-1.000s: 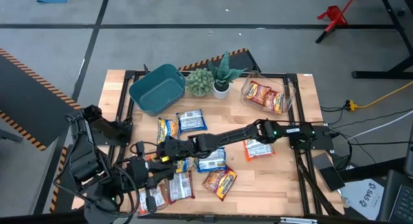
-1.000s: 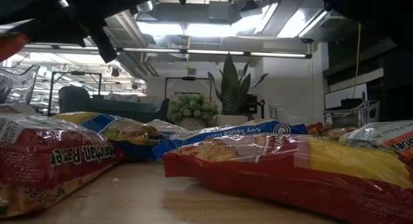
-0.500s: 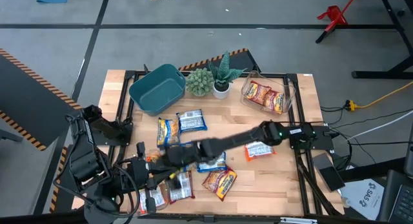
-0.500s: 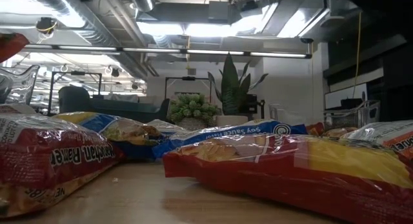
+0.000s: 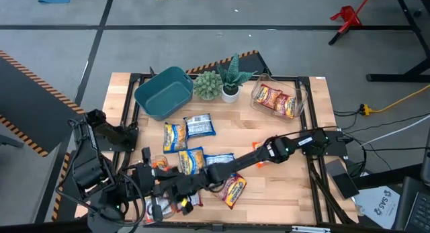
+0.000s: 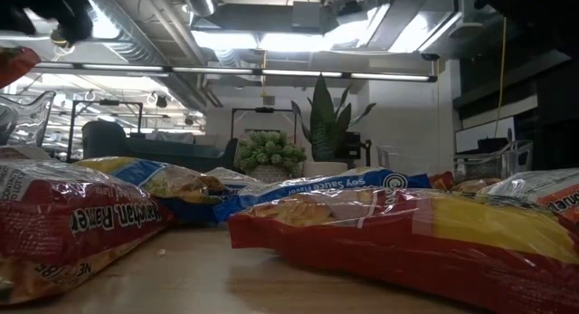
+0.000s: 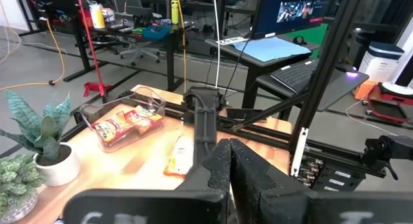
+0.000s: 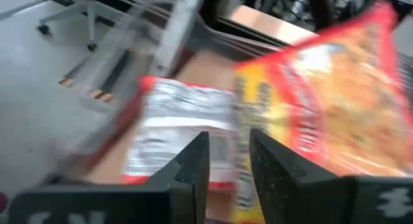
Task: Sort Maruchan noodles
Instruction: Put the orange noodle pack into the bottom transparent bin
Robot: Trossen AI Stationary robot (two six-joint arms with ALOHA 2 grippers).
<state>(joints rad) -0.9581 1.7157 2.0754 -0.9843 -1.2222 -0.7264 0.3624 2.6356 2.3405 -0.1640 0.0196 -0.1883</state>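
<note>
Maruchan packets lie flat over the table's middle: blue-yellow ones (image 5: 176,135) (image 5: 191,159), silvery-white ones (image 5: 199,125) (image 5: 219,160), a red-orange one (image 5: 232,189). Two more sit in the clear tub (image 5: 275,99) at far right. My right gripper (image 5: 180,193) reaches across to the near-left area, open with a narrow gap and nothing between its fingers. The right wrist view (image 8: 229,166) shows it above a silvery-white packet (image 8: 174,133) and a red-orange packet (image 8: 329,95), both blurred. My left gripper (image 7: 230,169) waits shut at the table's left side (image 5: 144,167).
A teal bin (image 5: 163,92) and two potted plants (image 5: 220,82) stand along the far edge. The black frame rails (image 5: 316,172) run along the table's sides. More packets (image 5: 156,207) lie by the near-left corner. In the low view red packets (image 6: 407,228) (image 6: 72,219) fill the foreground.
My right gripper has swept from over the blue-yellow packet in the middle toward the near edge, stretching out low over the near-left packets. The blue-yellow packet it covered now shows fully. The left arm has kept still.
</note>
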